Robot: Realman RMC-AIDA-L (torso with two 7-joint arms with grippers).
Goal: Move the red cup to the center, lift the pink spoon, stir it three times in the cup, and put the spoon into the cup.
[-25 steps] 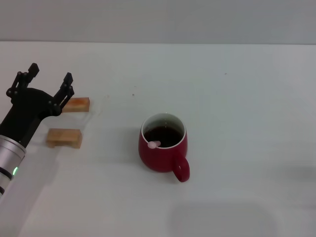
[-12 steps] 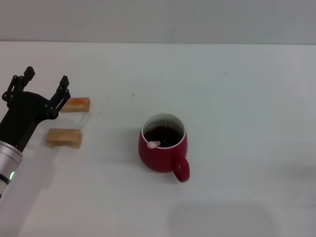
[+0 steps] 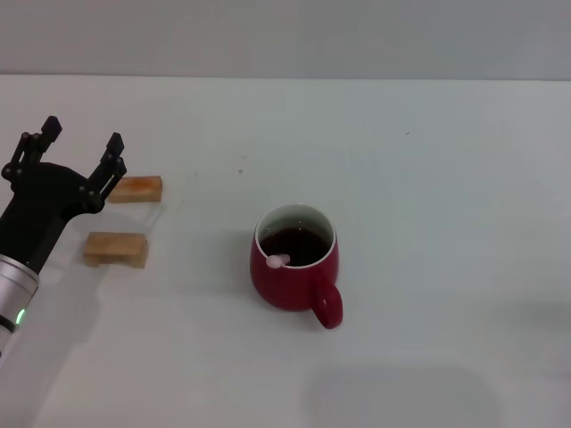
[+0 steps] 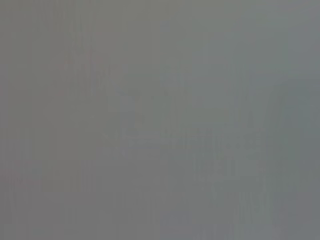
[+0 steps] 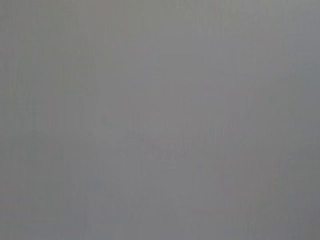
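Observation:
The red cup [image 3: 293, 267] stands near the middle of the white table, handle toward the front right, with dark liquid inside. The pink spoon [image 3: 279, 260] rests in the cup; only its pale pink handle end shows, leaning on the front left rim. My left gripper [image 3: 80, 143] is open and empty at the far left, well away from the cup, above the table by the wooden blocks. My right gripper is out of view. Both wrist views show only plain grey.
Two small tan wooden blocks lie at the left: one [image 3: 136, 188] just right of my left gripper, the other [image 3: 116, 248] nearer the front. The white table [image 3: 428, 178] stretches to the right of the cup.
My left gripper has drawn back a little to the left, away from the cup. The cup and spoon have not moved.

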